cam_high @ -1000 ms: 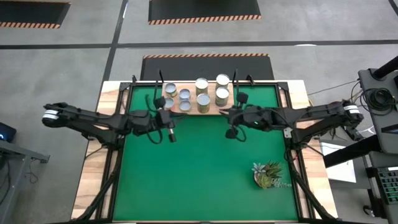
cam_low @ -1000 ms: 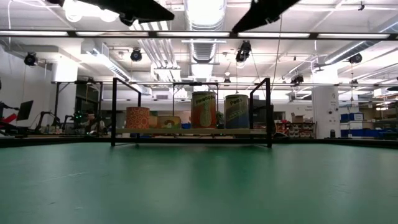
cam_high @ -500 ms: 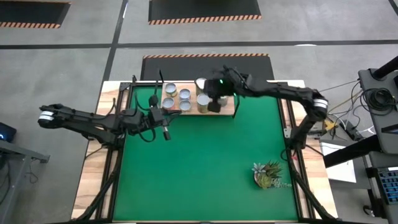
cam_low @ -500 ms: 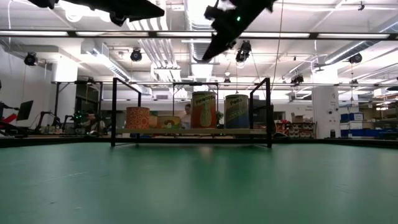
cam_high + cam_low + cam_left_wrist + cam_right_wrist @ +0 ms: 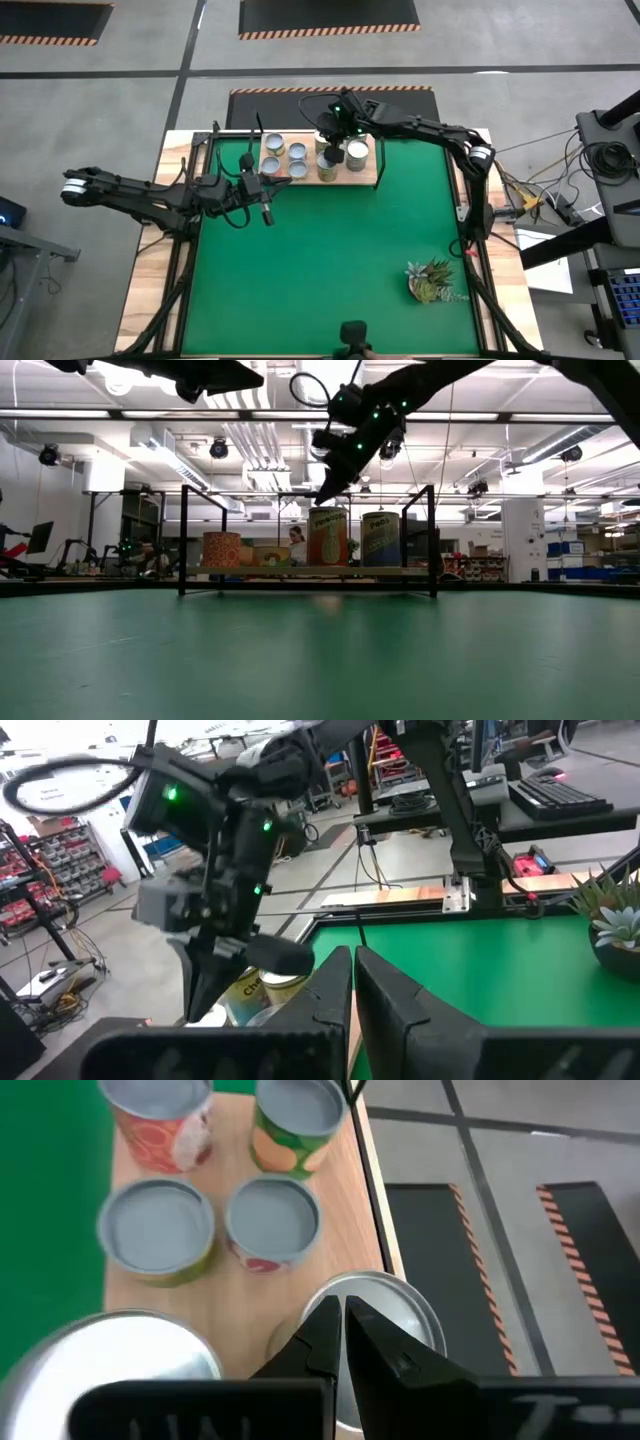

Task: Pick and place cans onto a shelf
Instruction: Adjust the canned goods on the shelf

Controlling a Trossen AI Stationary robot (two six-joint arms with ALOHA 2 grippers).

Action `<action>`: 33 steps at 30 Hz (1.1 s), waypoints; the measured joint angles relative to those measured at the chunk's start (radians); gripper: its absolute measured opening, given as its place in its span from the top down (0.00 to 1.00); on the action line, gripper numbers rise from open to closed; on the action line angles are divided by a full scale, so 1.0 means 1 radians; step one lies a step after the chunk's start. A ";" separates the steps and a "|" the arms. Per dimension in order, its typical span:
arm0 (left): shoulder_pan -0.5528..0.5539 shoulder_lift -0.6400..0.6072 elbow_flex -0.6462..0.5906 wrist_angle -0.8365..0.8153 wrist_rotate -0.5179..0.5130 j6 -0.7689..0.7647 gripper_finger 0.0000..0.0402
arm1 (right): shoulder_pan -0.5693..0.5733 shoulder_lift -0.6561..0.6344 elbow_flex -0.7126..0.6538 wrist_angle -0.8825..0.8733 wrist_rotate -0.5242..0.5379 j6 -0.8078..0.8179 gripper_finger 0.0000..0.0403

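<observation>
The light-wood shelf [image 5: 370,176] stands at the green mat's far edge on black brackets [image 5: 432,540]. Several cans stand upright on it: small ones at its left end [image 5: 273,144] and taller labelled ones [image 5: 357,153] [image 5: 328,537] toward its right. My right gripper [image 5: 335,152] reaches in from the right over the taller cans. It is shut, and its tips [image 5: 342,1315] hang just above a silver can top [image 5: 385,1305]. My left gripper [image 5: 266,214] is shut and empty [image 5: 352,965], above the mat near the shelf's left end. My right gripper points down at the top of a tall can [image 5: 400,1315] with shut fingers. In the low view the tips [image 5: 320,500] stand right over that can's top. Whether they touch it I cannot tell.
A small leafy plant [image 5: 432,280] sits on the mat toward the near right corner. The green mat [image 5: 320,270] between shelf and plant is bare. Wooden table edges and black frame rails [image 5: 178,260] run along both sides. A person [image 5: 297,545] shows in the room behind the shelf.
My right gripper has swung from above the mat's middle toward the table's far edge and now stands over the tall cans on the shelf. My left gripper has drawn slightly toward the table's left. The cans have stayed in place.
</observation>
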 joint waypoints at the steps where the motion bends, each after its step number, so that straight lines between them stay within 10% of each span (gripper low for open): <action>1: 0.000 0.000 0.000 0.000 0.000 0.000 1.00 | -0.004 0.010 0.005 0.001 0.000 -0.003 0.98; 33: 0.000 0.000 -0.001 -0.001 0.000 -0.007 1.00 | -0.015 0.056 0.018 -0.065 0.001 -0.015 0.98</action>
